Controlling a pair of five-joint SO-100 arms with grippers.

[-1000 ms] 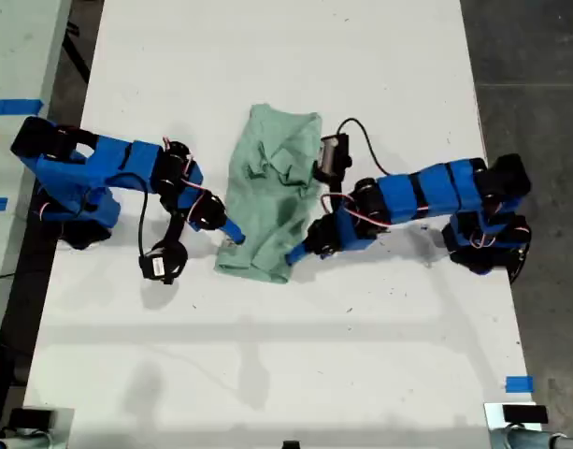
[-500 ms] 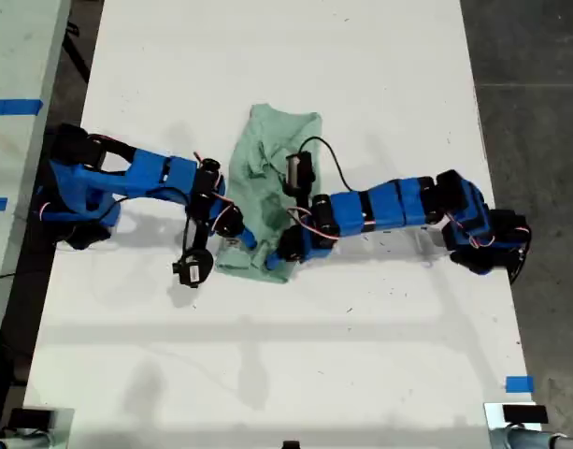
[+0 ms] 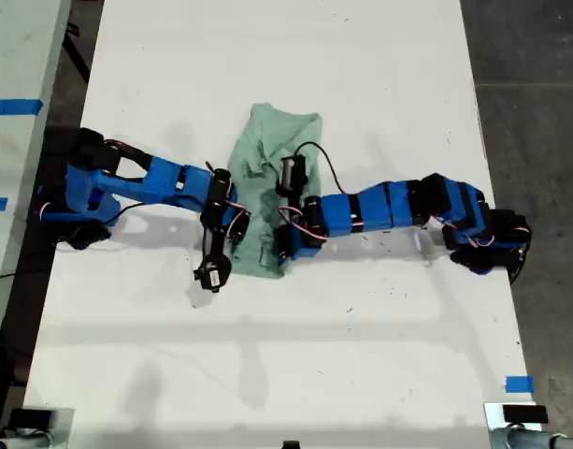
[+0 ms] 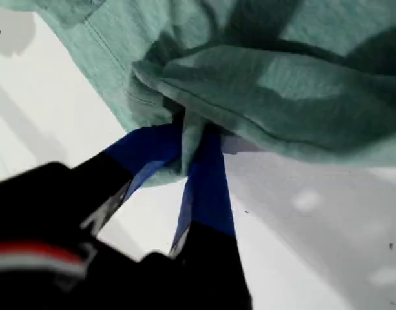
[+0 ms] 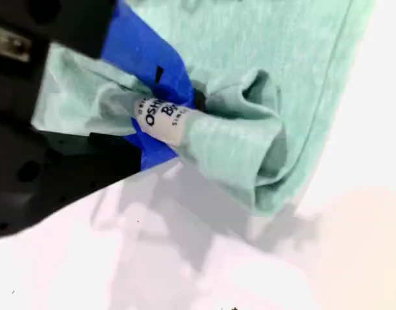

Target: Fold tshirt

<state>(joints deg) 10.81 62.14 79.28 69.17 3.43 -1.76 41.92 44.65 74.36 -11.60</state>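
Lying near the middle of the white table [image 3: 379, 355], the tshirt [image 3: 267, 178] is crumpled, its long axis running from the table's far edge toward the near one in the exterior view. My first gripper [image 4: 192, 139] pinches a fold of its cloth. My second gripper [image 5: 175, 113] clamps a bunched fold bearing the white tag [image 5: 160, 120].

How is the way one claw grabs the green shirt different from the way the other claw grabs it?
My first gripper pinches a plain fold at the edge of the tshirt; my second gripper pinches a bunched bit with the white tag on it. In the first wrist view both blue fingers show side by side; in the second wrist view cloth wraps over much of the finger. Both are shut on the cloth, low over the white table.
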